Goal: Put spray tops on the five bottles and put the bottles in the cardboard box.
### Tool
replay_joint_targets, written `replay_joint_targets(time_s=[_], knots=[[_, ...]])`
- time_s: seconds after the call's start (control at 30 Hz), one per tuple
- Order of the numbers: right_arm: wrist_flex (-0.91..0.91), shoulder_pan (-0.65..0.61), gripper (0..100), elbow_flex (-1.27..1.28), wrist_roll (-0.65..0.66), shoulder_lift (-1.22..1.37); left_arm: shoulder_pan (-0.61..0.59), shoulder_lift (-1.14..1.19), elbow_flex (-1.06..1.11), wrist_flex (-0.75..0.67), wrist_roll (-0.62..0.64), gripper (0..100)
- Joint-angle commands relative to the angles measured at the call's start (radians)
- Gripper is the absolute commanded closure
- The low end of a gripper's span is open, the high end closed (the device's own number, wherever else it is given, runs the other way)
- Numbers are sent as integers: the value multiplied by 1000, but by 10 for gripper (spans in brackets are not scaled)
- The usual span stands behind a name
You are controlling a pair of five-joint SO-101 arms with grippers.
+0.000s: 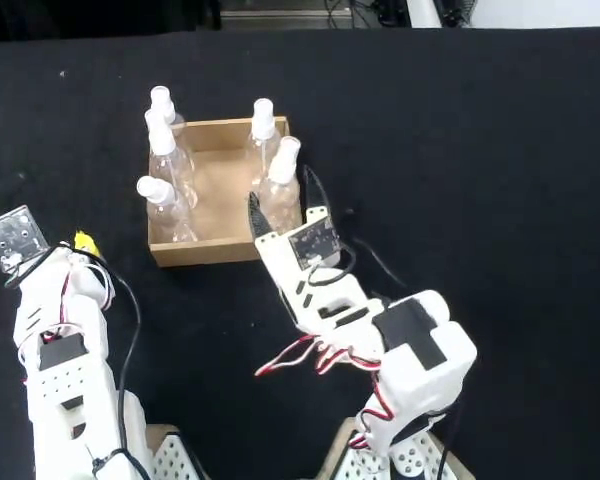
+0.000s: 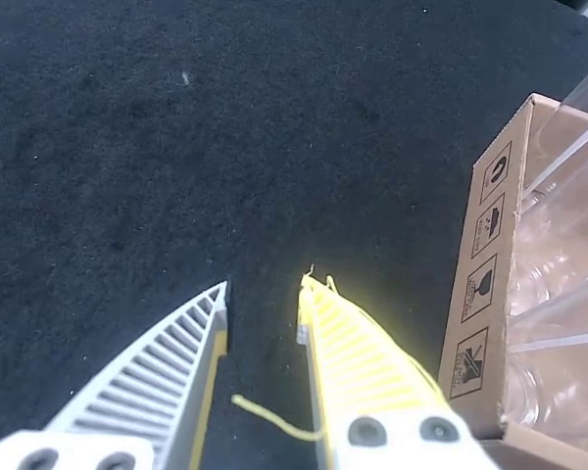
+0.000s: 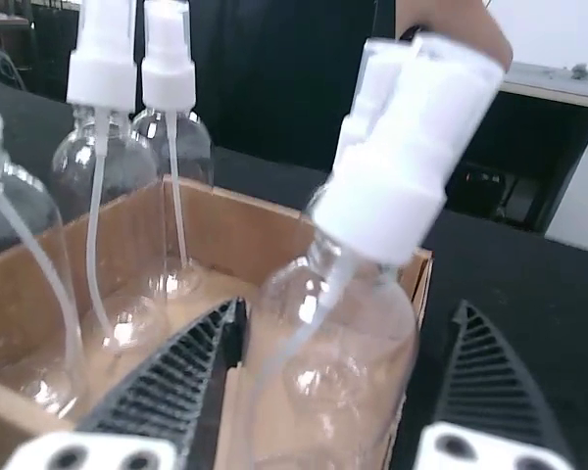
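Five clear bottles (image 1: 165,150), white spray tops (image 1: 263,112) on, stood in the cardboard box (image 1: 205,250). R claw (image 3: 351,311) was spread wide w/ a tilted bottle (image 3: 333,323) between its fingers. L claw (image 2: 263,286), slightly parted & empty, hung over the worktop (image 2: 127,147) w/ the box just beside it. Its view showed handling pictograms (image 2: 485,255) on the box wall.

Matt black cloth (image 1: 480,130), faintly fuzzy, lies under everything. The cardboard box (image 1: 205,252) is plain brown card, dull and smooth. The bottles (image 3: 333,392) look like clear plastic, glossy and catching the light. Their spray tops (image 3: 412,147) are smooth white plastic with thin translucent tubes. The left gripper (image 2: 265,289) has ribbed plastic jaws, one white, one yellow — the right gripper (image 3: 350,311) has ribbed matt black ones.
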Motion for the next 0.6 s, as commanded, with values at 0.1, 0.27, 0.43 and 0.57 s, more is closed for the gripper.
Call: replay_joint_targets(time_s=[0.1,0.27,0.43,0.57], knots=[[9,-54,725,45,0,-130,5,-12,-15,-20,0,895],[15,-48,725,62,0,-171,5,-12,-15,-20,0,895],[15,-37,725,59,0,-170,5,-12,-15,-20,0,895],[15,-37,725,61,0,-179,5,-12,-15,-20,0,895]])
